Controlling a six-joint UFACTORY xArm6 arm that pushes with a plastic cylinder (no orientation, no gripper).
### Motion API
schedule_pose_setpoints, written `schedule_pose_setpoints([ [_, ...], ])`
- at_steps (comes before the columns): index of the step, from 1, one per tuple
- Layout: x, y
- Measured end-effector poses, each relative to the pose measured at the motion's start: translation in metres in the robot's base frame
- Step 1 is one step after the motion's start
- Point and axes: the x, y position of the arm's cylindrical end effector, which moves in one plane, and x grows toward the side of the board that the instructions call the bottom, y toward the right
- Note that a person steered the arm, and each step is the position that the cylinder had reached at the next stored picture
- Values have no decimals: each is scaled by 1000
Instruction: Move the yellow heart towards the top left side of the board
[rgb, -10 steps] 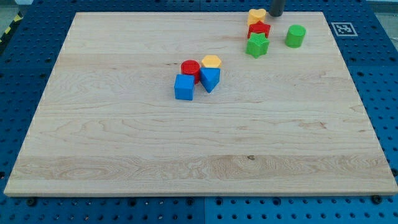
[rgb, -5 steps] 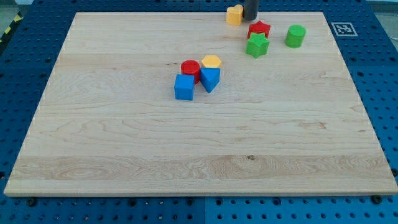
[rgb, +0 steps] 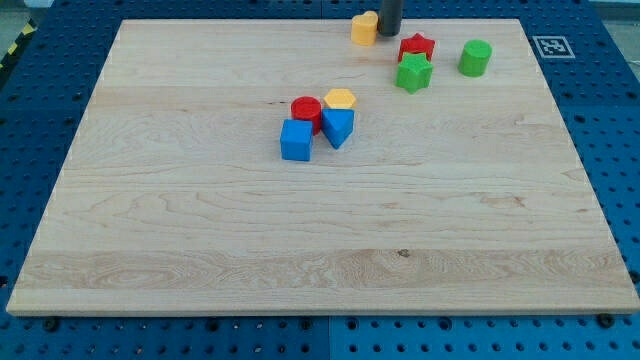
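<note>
The yellow heart (rgb: 364, 28) lies near the board's top edge, right of the middle. My tip (rgb: 389, 32) stands right against its right side. The rod rises out of the view's top. The board's top left part is far to the left of the heart.
A red star (rgb: 416, 47), a green star (rgb: 413, 73) and a green cylinder (rgb: 475, 57) lie right of my tip. A cluster sits mid-board: red cylinder (rgb: 306, 110), yellow hexagon (rgb: 340, 99), blue triangle (rgb: 338, 126), blue cube (rgb: 296, 140). The wooden board (rgb: 200, 250) rests on a blue pegboard.
My tip has slid left along the top edge, pushing the yellow heart left, away from the red star. The other blocks have not moved.
</note>
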Motion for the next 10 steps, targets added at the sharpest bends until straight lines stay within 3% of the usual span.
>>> schedule_pose_setpoints([
  [2,-22,-49],
  [6,-20,-140],
  [10,7,-146],
])
